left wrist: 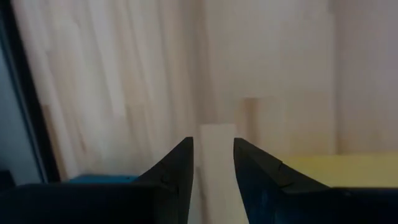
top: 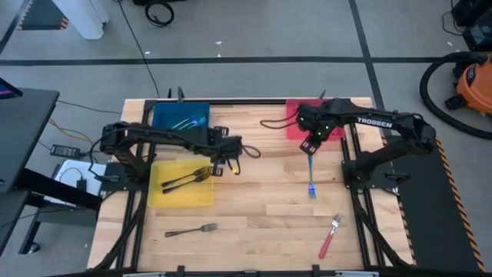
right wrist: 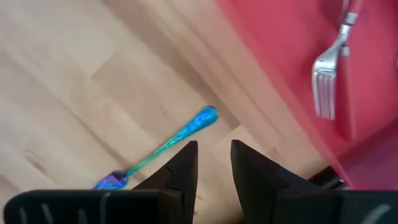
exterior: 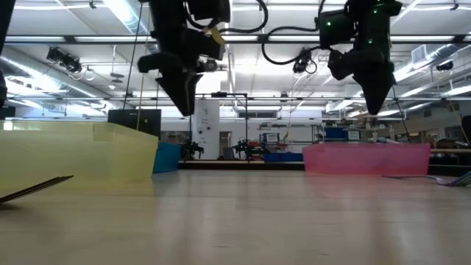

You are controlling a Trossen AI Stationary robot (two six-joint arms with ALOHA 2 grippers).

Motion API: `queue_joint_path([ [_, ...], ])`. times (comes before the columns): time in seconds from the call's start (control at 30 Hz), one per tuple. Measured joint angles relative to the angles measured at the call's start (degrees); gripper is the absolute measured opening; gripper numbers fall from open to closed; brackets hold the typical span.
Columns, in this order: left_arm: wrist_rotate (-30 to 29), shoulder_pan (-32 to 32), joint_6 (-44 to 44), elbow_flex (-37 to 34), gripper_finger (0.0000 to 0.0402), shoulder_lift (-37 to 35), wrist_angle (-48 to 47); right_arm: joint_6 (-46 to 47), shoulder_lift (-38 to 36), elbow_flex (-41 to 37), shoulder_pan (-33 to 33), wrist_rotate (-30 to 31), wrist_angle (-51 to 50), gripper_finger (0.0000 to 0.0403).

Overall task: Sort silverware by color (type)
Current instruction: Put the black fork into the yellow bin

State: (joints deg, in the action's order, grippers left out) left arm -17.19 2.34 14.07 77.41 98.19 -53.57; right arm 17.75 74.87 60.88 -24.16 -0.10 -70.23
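Bright overhead ceiling lights, soft shadows, blurred wrist views

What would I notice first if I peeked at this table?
Probably the three bright trays: the blue tray and red tray at the far edge, and the yellow tray holding black forks. Next, the two dark arms hanging over the middle with empty grippers. A blue fork lies on the wood just below the right gripper.

Bare table (top: pixel 261 208) between yellow tray (top: pixel 181 192) and blue fork (top: pixel 311 174)
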Motion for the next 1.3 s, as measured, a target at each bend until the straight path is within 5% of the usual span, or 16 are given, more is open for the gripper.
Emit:
queue_joint_path([
  [0.6,5.82,-15.28,-23.11,0.00,0.0114,0.00,-14.18,5.13,0.02,0.00,10.45,0.45,3.64,0.0104],
  [1.1,10.91,-31.94,-44.60,0.00,0.0114,-0.02,-14.66,11.54,0.02,-0.02,13.56,0.50,5.11,0.0104],
  [1.3,10.93,-39.49,-52.68,0.00,0.0114,-0.02,-7.79,16.11,0.04,0.00,16.54,0.50,7.23,0.0104],
])
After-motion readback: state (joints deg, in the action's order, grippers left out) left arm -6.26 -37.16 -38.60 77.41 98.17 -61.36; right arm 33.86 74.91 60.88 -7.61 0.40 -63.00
